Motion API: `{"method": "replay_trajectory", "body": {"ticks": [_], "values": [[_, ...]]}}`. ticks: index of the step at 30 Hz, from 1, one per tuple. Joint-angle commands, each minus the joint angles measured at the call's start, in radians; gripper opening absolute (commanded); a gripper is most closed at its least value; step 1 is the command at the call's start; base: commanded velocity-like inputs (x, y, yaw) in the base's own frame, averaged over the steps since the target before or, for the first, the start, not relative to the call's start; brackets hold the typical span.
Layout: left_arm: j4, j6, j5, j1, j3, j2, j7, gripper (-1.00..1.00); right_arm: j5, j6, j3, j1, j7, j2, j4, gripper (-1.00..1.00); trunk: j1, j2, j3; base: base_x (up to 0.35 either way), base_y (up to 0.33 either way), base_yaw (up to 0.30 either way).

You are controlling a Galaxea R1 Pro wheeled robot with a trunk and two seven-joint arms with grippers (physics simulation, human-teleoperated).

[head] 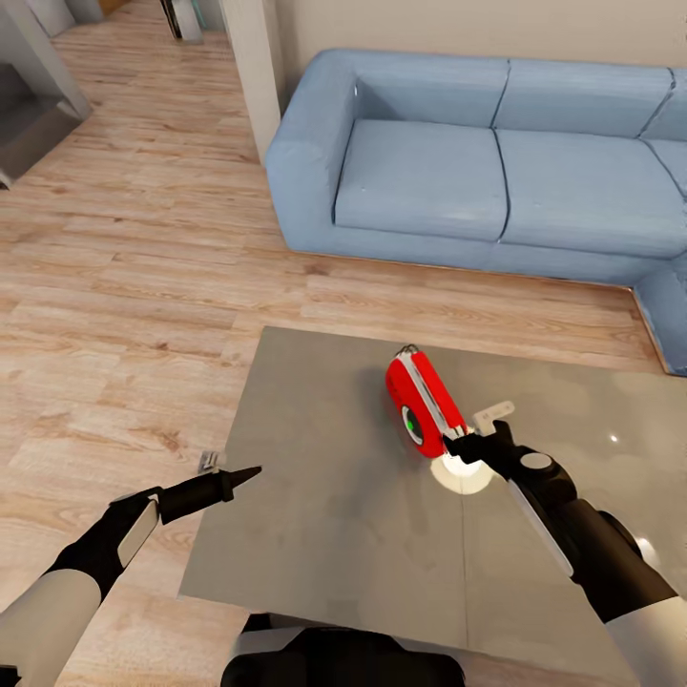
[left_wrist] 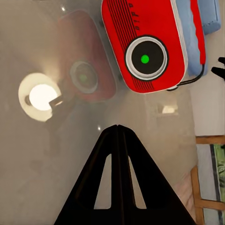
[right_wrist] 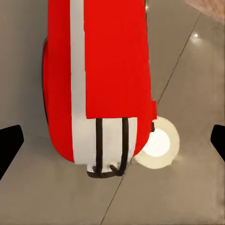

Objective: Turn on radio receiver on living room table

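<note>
The red radio receiver [head: 423,401] lies on the glossy grey table [head: 324,496], right of the middle, its white band facing up. In the left wrist view the radio [left_wrist: 147,44] shows its round dial [left_wrist: 146,58] with a green dot at the centre. My right gripper [head: 477,431] is at the radio's near end, open. The right wrist view has the radio [right_wrist: 108,70] between the widely spread fingertips [right_wrist: 10,143]. My left gripper [head: 243,474] hangs shut over the table's left edge, pointing at the radio, well apart from it; its fingers [left_wrist: 117,140] meet in a point.
A blue sectional sofa [head: 477,162] stands beyond the table across a strip of light wood floor [head: 124,286]. A white pillar [head: 258,67] rises at the sofa's left end. A lamp's bright reflection [head: 463,474] lies on the tabletop beside the radio.
</note>
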Motion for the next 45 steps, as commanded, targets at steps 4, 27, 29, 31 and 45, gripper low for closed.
{"method": "replay_trajectory", "body": {"ticks": [4,27,29,31,45], "values": [[0.000,0.000,0.000,0.000,0.000,0.001,0.000,-1.00,0.000,-0.001,0.000,0.000,-0.070,0.006,-0.001,1.00,0.000,0.000,0.005,-0.007,0.000,0.000],[0.004,0.002,-0.003,0.000,-0.002,0.000,0.006,-1.00,-0.086,0.002,0.000,0.000,-0.097,-0.017,-0.023,1.00,0.000,0.000,0.039,0.000,0.000,0.058],[0.004,0.002,-0.003,0.000,-0.002,0.000,0.007,-1.00,-0.088,0.003,0.000,0.000,-0.097,-0.018,-0.023,1.00,0.000,0.000,0.040,0.000,0.000,0.019],[0.004,0.002,-0.003,0.000,-0.003,0.000,0.007,-1.00,-0.089,0.003,0.000,0.000,-0.097,-0.019,-0.022,1.00,0.000,0.000,0.041,0.000,0.000,0.005],[0.016,-0.003,-0.003,0.000,-0.004,-0.001,0.011,-1.00,-0.091,0.000,0.000,0.031,-0.138,-0.020,-0.022,1.00,0.000,0.000,0.062,0.000,0.000,0.000]]}}
